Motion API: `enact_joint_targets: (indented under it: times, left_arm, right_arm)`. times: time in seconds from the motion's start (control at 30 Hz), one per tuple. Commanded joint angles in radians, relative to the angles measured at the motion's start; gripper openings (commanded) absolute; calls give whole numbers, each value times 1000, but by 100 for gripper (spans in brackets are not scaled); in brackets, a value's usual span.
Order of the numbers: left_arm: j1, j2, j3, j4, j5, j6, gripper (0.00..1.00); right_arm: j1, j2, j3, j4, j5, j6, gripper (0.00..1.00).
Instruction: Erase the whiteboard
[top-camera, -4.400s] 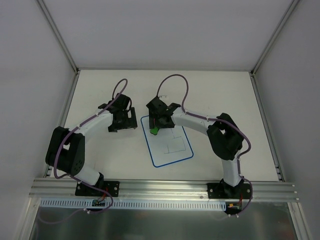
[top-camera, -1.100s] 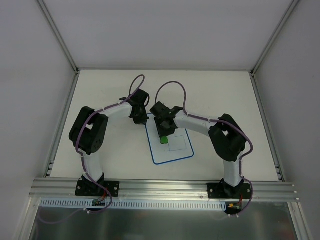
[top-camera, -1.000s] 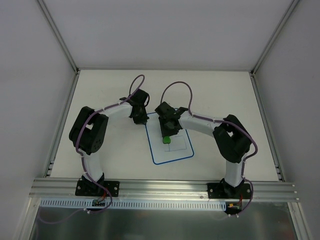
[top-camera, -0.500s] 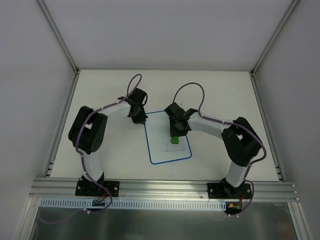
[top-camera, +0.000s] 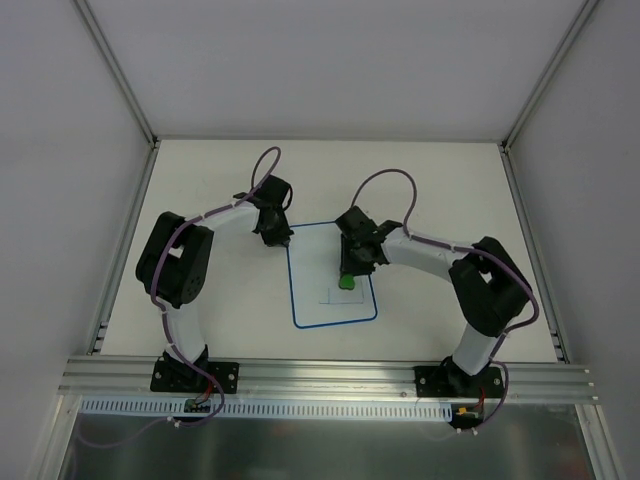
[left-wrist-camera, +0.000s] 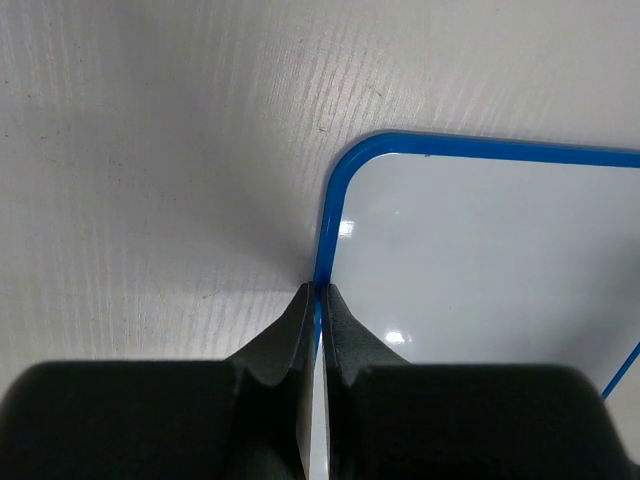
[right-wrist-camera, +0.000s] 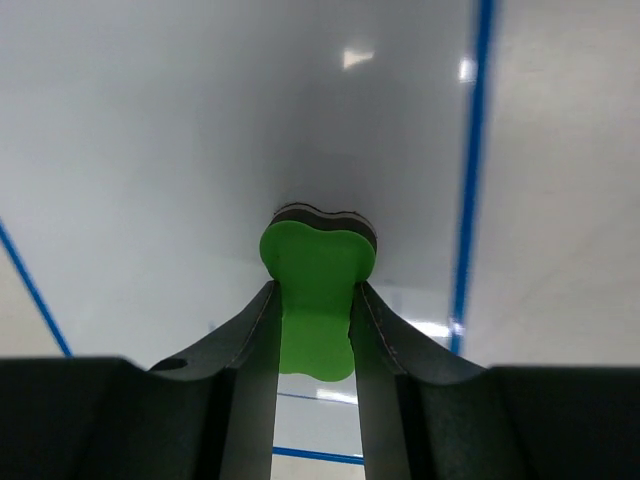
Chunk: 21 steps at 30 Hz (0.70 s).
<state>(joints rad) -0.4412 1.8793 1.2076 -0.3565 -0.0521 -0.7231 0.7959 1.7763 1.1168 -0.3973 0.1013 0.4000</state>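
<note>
The whiteboard is laid flat on the table, about mid-table between the two arms, long side running away from the bases, slightly skewed. Its blue border is shown with a rounded corner in the left wrist view.

The left pincer is set down at the board's far-left corner. Its fingers are seen pressed together, with the border's edge running into the slit between them, so the board's rim is taken as pinched.

The right pincer is held over the right half of the board, pointed down. The green eraser is clamped between its fingers; the eraser's dark underside is pressed to the white surface. One long edge of the border is seen just beside the eraser in the right wrist view.

Thin line marks are seen on the board just near-left of the eraser; they are faint, and they run straight and meet at a corner. The rest of the white surface is seen plain, with light glints on it. A purple cable is looped above the right arm; another is looped above the left arm.
</note>
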Motion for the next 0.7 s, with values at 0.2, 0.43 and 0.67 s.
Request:
enact_joint_targets:
  times: [0.2, 0.43, 0.67]
  left_arm:
    - [39, 46, 36, -44, -58, -7, 0]
    - [39, 63, 70, -42, -51, -32, 0]
    - [38, 78, 79, -42, -29, -53, 0]
  right_arm:
    - [-146, -74, -150, -155, 22, -104, 0]
    - [-86, -80, -115, -224, -78, -136, 0]
    - [14, -64, -136, -183, -179, -116, 0]
